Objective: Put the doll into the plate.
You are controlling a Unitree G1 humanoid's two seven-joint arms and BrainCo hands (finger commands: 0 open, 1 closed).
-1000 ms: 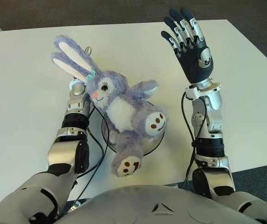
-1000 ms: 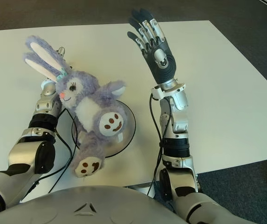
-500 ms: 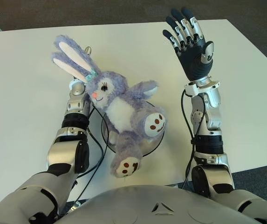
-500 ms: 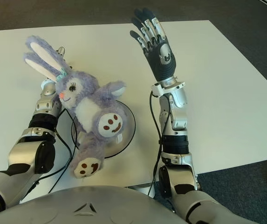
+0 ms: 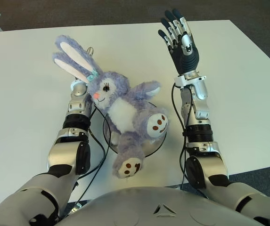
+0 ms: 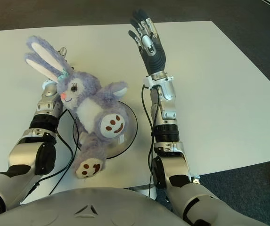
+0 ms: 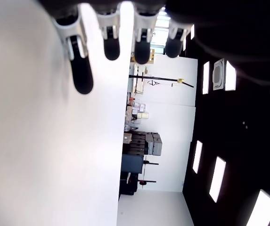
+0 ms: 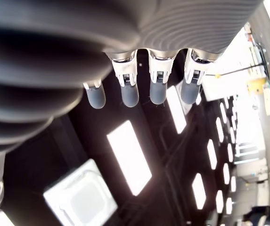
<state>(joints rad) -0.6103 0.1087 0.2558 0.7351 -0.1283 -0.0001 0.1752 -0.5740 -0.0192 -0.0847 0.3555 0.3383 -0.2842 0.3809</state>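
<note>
A purple plush bunny doll (image 5: pixel 125 113) lies with its body across the dark-rimmed round plate (image 6: pixel 132 126) at the table's near middle. Its head and long ears lean against my left wrist, and one foot (image 5: pixel 126 167) sticks out past the plate's near rim. My left hand (image 7: pixel 110 44) is mostly hidden behind the ears in the eye views. Its wrist view shows straight fingers over the white table, holding nothing. My right hand (image 5: pixel 178 37) is raised to the right of the doll, open with fingers spread, apart from the doll.
The white table (image 5: pixel 21 94) stretches wide on both sides of the plate. Black cables (image 5: pixel 96 141) run beside my left forearm near the plate. Dark floor (image 5: pixel 266 28) lies beyond the far and right edges.
My right hand has swung left and a little farther away, turning its palm more edge-on. The doll, the plate and my left arm have stayed where they were.
</note>
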